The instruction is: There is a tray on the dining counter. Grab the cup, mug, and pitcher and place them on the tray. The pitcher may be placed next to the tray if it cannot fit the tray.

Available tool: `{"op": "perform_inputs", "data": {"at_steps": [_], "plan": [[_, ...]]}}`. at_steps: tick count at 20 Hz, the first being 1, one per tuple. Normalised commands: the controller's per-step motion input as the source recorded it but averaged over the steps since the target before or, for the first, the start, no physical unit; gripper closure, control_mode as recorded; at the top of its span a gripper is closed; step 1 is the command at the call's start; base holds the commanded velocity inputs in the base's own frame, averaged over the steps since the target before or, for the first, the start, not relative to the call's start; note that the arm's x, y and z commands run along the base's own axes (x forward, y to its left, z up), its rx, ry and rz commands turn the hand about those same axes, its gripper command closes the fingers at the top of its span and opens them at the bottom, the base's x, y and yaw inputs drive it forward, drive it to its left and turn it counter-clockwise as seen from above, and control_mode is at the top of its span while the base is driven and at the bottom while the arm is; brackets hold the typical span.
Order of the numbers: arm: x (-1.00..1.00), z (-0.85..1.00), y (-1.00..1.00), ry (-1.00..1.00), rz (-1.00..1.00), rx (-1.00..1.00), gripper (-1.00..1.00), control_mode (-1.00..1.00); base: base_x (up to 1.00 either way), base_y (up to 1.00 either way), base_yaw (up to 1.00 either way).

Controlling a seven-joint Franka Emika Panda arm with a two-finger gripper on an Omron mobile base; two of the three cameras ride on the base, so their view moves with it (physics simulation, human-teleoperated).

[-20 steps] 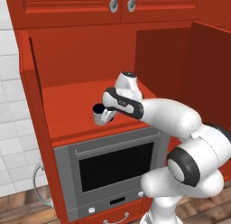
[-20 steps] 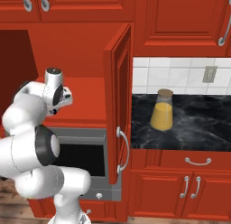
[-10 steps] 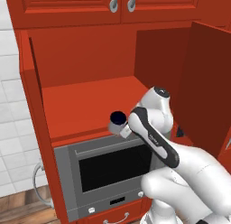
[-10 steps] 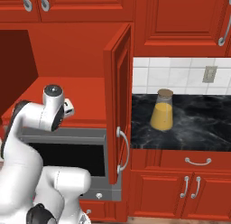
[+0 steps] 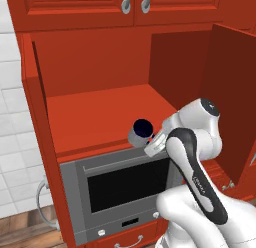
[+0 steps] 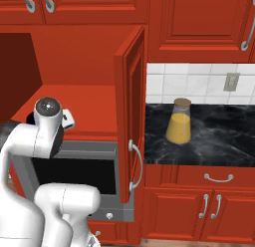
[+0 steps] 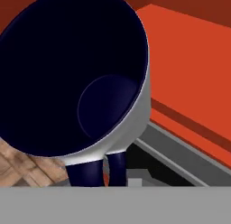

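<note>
Before the oven (image 5: 125, 194), mug (image 5: 141, 131) tilted, mouth camera-ward.

The mug (image 5: 142, 132) by the tool is pale grey-white outside and dark navy inside. Behind it the cabinet (image 5: 100, 107) is bright red. The pitcher (image 6: 179, 121) is mustard yellow, on a black table (image 6: 219, 136) with pale veins.

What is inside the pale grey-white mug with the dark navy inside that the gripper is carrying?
The pale grey-white mug looks empty: the hand view shows its dark navy wall and round bottom, bare. The near inner wall is shadowed, so small contents there cannot be ruled out. The gripper holds it.
</note>
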Motion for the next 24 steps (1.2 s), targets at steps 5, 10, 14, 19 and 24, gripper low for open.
{"op": "perform_inputs", "data": {"at_steps": [5,10,14,19,24], "plan": [[-0.35,0.87,0.0,0.0,0.0,0.0,1.0,-1.0,0.0,0.0,0.0],[-0.28,0.69,-0.08,0.05,-0.01,0.0,1.0,-1.0,0.0,0.0,0.0],[-0.33,0.29,-0.22,0.07,-0.02,0.0,1.0,-1.0,0.0,0.0,0.0],[-0.31,0.0,-0.11,0.02,-0.03,0.0,1.0,-1.0,0.0,0.0,0.0],[0.0,0.0,0.0,0.0,0.0,0.0,1.0,1.0,-0.71,-0.08,-0.11]]}}
